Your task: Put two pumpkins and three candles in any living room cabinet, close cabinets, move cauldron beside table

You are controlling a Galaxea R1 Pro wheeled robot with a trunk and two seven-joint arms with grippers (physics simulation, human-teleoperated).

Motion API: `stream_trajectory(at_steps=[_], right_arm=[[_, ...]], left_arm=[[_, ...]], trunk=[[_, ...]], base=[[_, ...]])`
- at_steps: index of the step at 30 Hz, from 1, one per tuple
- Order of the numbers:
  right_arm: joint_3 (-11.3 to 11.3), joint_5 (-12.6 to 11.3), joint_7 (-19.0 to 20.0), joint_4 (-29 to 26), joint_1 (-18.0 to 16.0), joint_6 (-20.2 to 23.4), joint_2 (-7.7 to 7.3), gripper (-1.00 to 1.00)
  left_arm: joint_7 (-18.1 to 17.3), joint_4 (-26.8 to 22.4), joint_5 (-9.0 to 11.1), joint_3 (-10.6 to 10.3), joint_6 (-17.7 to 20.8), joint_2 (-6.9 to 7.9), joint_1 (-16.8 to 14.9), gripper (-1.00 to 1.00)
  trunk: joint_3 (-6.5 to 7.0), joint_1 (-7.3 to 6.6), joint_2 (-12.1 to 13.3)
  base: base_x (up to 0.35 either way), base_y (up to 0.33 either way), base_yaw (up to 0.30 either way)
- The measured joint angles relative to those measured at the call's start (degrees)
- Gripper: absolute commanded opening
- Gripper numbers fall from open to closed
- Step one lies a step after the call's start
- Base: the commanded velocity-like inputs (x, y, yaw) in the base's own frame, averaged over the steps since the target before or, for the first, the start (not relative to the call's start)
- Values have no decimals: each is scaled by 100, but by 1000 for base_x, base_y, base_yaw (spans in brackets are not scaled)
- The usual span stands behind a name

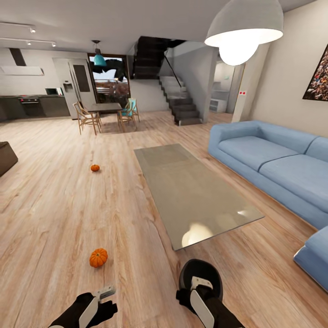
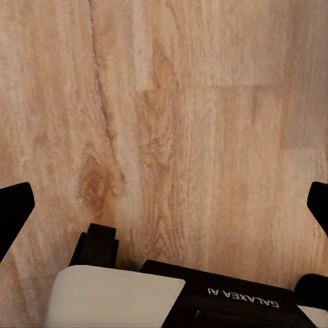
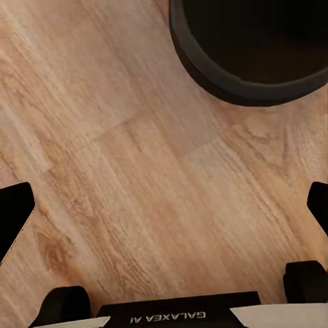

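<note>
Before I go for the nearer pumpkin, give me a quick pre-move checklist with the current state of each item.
1. Left claw empty and open: ok, fingers spread in the left wrist view, only floor between them.
2. Right claw empty and open: ok, fingers apart, the cauldron just ahead but not gripped.
3. Nearer pumpkin in sight: ok, on the floor ahead of the left claw.
4. Path to it free: ok, bare floor between.
5. Second pumpkin located: ok, farther off on the floor, left of the glass table.
6. Candles and cabinet located: cannot tell.
</note>
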Motion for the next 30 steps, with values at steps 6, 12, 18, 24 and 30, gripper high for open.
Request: stream_trajectory(at_steps=[6, 12, 18, 24, 30], right_arm=[[3, -1, 39, 301, 5, -501, -6, 100], [1, -20, 50, 313, 4, -504, -5, 100], [0, -31, 54, 314, 4, -503, -7, 100], [0, -32, 54, 315, 3, -503, -7, 100], [0, -31, 54, 317, 3, -502, -7, 100]], left_arm=[[-6, 0, -1, -45, 18, -8, 0, 100], [-2, 0, -1, -39, 23, -7, 0, 100], [-9, -3, -1, -26, 29, 0, 0, 100], [-10, 0, -1, -23, 29, 2, 0, 100], [-10, -4, -1, -21, 29, 2, 0, 100]], trunk=[[-3, 0, 0], [86, -109, 199], [194, -241, 440], [301, -373, 680], [409, -504, 921]], base=[[0, 0, 4], [0, 0, -151], [0, 0, -273], [0, 0, -284], [-106, 0, -286]])
